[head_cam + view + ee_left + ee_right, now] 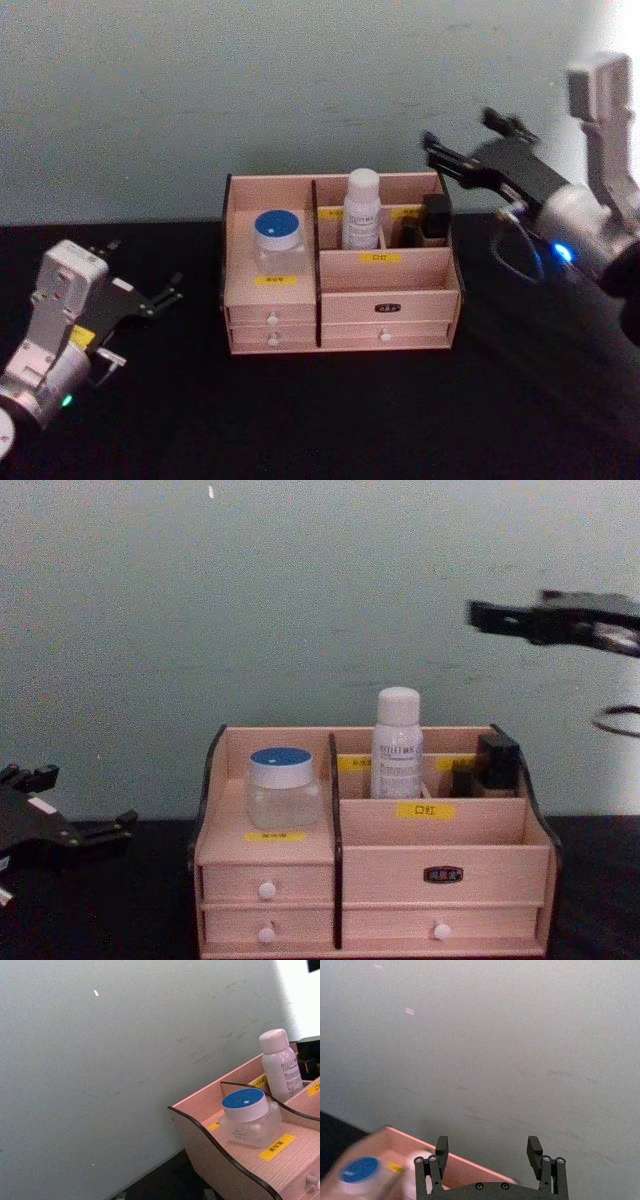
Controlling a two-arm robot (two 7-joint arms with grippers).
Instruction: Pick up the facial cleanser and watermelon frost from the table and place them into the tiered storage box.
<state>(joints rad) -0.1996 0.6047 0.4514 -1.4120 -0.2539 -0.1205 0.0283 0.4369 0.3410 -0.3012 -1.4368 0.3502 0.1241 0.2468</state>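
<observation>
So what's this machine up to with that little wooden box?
It was tidying toiletries. Both are in the tiered storage box: the watermelon frost stands in the left compartment, the facial cleanser upright in a rear middle one. Neither hand holds anything: the left hand sits low beside the box, the right hand hangs open above its right end.

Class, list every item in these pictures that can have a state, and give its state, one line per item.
cleanser: upright, capped, in the box's back middle compartment.
frost jar: upright, lid on, in the left compartment.
box: all three drawers shut.
dark item: standing in the back right compartment.
left hand: open, empty, low, left of the box.
right hand: open, empty, raised, right of the box.
</observation>
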